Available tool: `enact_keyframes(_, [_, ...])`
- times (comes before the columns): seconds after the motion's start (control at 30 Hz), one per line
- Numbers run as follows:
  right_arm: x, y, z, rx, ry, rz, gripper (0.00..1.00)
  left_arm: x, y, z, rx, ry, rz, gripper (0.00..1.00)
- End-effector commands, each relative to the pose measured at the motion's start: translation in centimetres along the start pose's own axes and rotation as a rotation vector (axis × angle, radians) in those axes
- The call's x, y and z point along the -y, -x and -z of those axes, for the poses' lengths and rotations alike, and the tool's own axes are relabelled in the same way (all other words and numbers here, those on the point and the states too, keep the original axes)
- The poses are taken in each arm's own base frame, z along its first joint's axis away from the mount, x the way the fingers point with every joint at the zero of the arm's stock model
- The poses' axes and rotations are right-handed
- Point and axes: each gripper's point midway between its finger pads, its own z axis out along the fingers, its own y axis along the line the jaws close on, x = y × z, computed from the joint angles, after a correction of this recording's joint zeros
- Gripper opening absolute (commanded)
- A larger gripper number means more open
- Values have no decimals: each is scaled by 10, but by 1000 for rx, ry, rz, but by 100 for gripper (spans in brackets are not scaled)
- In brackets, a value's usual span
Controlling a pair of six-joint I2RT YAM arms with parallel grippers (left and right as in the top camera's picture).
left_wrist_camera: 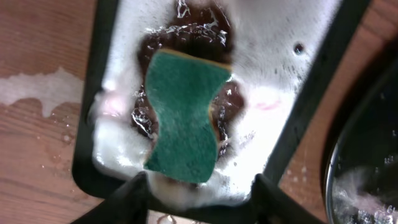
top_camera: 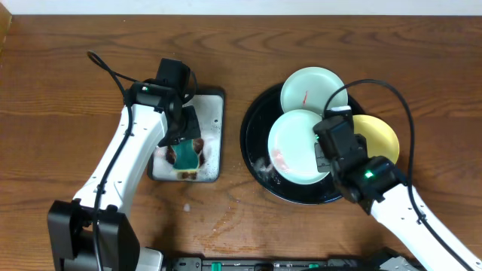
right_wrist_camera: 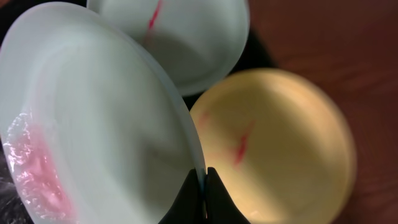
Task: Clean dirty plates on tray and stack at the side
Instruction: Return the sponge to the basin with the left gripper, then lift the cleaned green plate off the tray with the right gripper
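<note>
**Clamping the held mint plate (right_wrist_camera: 93,112) over the black tray (top_camera: 250,139)**

Over the right half of the black tray, the right gripper (right_wrist_camera: 202,180) was clenched on the rim of the held mint plate, its two dark fingertips pressed together with the thin edge between them. That plate sat over the tray's middle, wet, with a pink soapy smear along one side. It was raised off the tray, at least at the gripped rim. Just beyond it, at the tray's right side, lay the yellow plate (top_camera: 380,135), a thin red streak at its centre. At the tray's far edge lay the second mint plate (top_camera: 310,86), also marked by a red streak, its near rim hidden under the held one. All three plates were on or over the tray. Well to the tray's left, the left gripper (left_wrist_camera: 198,190) hung with its jaws spread, grasping nothing. A green sponge (left_wrist_camera: 183,118) lay flat just past its fingertips, in foam and dark liquid on the silver tray (top_camera: 213,113), which sat apart from the black tray.
</note>
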Motion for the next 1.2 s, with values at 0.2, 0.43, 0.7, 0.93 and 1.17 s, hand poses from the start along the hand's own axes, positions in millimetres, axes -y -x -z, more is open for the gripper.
enact_keyframes(0.2, [6, 42, 49, 240, -276, 217, 1, -1, -11, 58, 112, -96, -33, 66])
enact_keyframes(0.43, [-13, 48, 78, 348, -356, 374, 1, -8, -26, 94, 190, -131, -33, 75])
enact_keyframes(0.7, [-26, 51, 98, 425, -393, 433, 1, -10, -28, 103, 216, -144, -33, 81])
enact_keyframes(0.93, [-34, 49, 98, 425, -356, 447, 1, -10, -28, 103, 216, -144, -33, 82])
enact_keyframes(1.17, [-36, 48, 97, 420, -341, 451, 1, -10, -28, 103, 216, -144, -33, 82])
